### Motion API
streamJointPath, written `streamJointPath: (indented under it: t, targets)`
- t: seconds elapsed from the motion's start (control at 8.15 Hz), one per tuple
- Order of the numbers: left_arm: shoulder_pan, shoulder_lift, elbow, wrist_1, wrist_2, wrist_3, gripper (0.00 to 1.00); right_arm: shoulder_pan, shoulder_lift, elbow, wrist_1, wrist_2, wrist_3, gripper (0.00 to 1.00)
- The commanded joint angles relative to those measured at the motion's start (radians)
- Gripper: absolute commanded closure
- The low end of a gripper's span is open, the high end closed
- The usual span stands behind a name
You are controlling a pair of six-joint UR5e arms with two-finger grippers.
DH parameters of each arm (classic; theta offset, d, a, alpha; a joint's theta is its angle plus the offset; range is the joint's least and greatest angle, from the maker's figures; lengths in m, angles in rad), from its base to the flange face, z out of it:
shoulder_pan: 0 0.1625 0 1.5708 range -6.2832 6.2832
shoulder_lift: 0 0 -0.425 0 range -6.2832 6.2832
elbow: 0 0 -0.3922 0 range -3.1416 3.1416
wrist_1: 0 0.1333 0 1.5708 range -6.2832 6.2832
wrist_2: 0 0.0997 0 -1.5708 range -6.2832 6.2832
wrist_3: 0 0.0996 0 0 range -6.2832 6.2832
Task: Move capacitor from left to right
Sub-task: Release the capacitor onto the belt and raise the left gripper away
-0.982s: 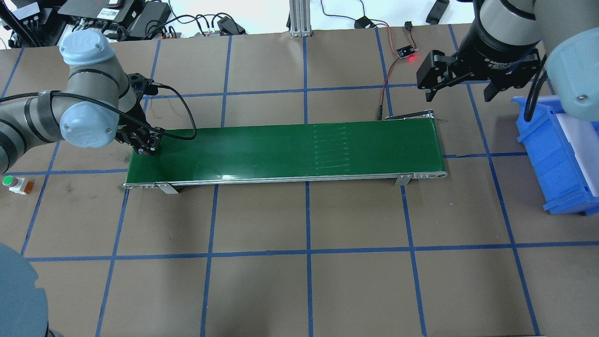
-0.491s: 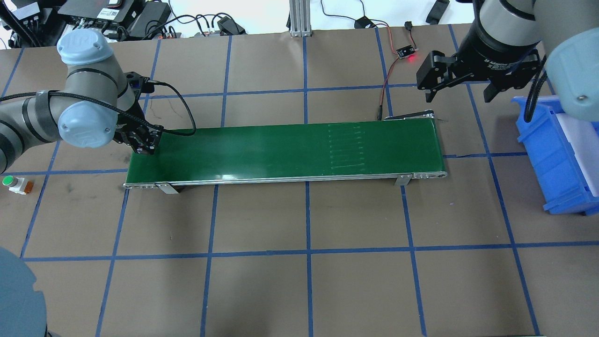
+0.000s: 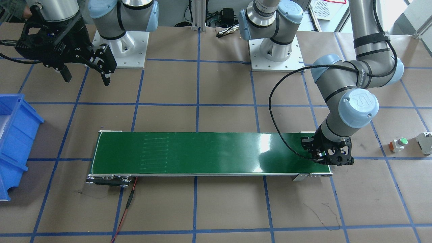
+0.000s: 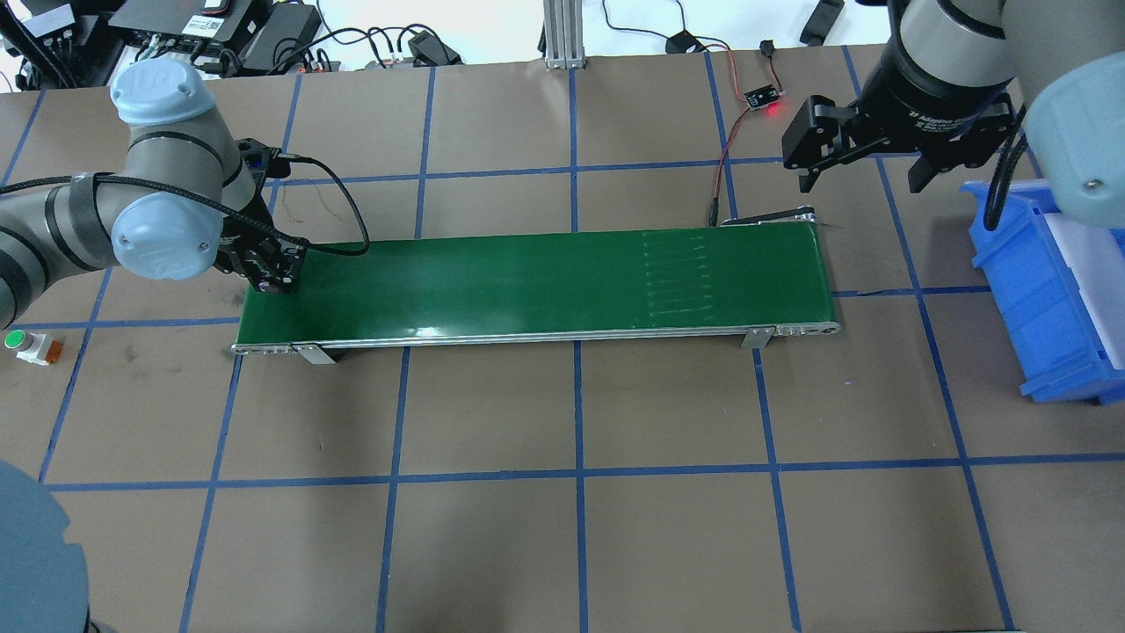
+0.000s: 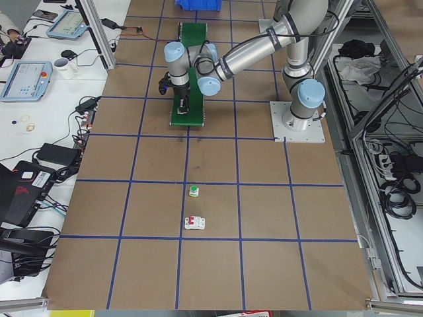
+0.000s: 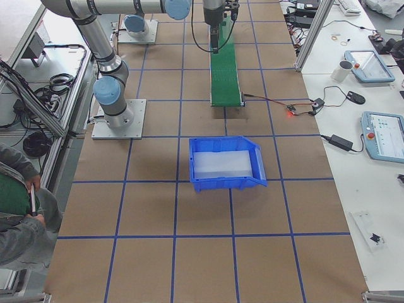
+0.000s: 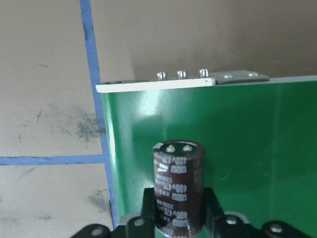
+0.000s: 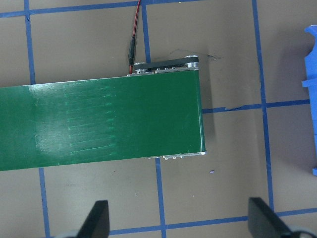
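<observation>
1. Capacitor (image 7: 178,188): dark brown cylinder with pale markings and a silvery top. It is held level between the fingers (image 7: 212,206) of the left gripper (image 4: 274,278), which are closed on its body. It is positioned over the left end of the green conveyor belt (image 4: 545,281), near the end roller. Whether it touches the belt cannot be told.

2. Right gripper (image 4: 861,176): its fingers (image 8: 97,221) are spread wide with nothing between them. It is held above the table beyond the belt's right end, near the blue bin (image 4: 1041,299).

3. Green-topped push button (image 3: 401,141) and white-grey blocky component (image 3: 425,138): both are set on the table on the robot's left, well apart from the belt.

4. Small circuit board (image 4: 763,98): a red light is lit on it, and it is wired toward the belt's right end.
</observation>
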Motion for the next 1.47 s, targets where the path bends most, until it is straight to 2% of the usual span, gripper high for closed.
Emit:
streamJointPath:
  t: [0.0,0.12,0.49,0.74,0.98,1.1,1.35]
  targets:
    - [0.0,-0.016,-0.003,0.004,0.0,0.006,0.67,-0.001,0.0,0.0,0.0,0.0,0.0,0.0]
    - [0.0,-0.021,-0.001,0.004,0.001,0.009,0.58,-0.001,0.0,0.0,0.0,0.0,0.0,0.0]
    - [-0.002,0.016,0.006,-0.019,0.012,-0.003,0.02,-0.001,0.0,0.0,0.0,0.0,0.0,0.0]
    - [-0.002,0.109,0.049,-0.101,0.009,-0.014,0.0,-0.001,0.0,0.0,0.0,0.0,0.0,0.0]
    - [0.012,0.197,0.228,-0.237,0.001,-0.005,0.0,-0.001,0.002,0.0,0.003,0.0,-0.009,0.0]
    - [0.012,0.202,0.3,-0.232,-0.002,-0.006,0.0,-0.004,0.003,0.003,0.006,0.0,-0.032,0.0]
    - [0.012,0.199,0.325,-0.232,0.003,0.03,0.0,-0.011,0.014,0.005,-0.001,0.009,-0.122,0.0]
